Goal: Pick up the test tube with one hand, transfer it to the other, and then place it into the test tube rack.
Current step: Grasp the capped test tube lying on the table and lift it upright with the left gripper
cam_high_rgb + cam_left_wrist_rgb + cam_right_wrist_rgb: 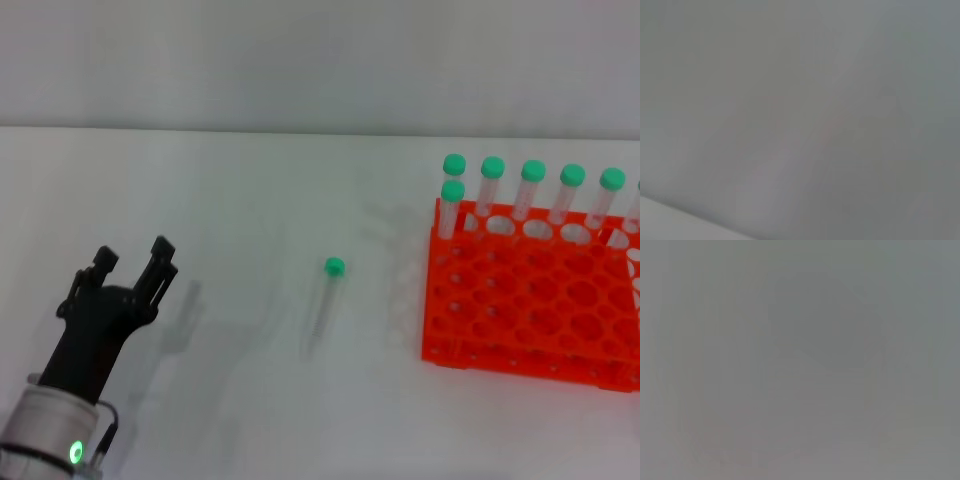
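Observation:
A clear test tube [322, 305] with a green cap [334, 266] lies flat on the white table, near the middle. My left gripper [130, 262] is open and empty, low at the left, well to the left of the tube. The orange test tube rack [530, 300] stands at the right with several green-capped tubes [490, 185] upright in its back rows. My right gripper is out of view. Both wrist views show only plain grey.
The white table [250, 190] runs back to a pale wall. Open table surface lies between my left gripper and the tube, and between the tube and the rack.

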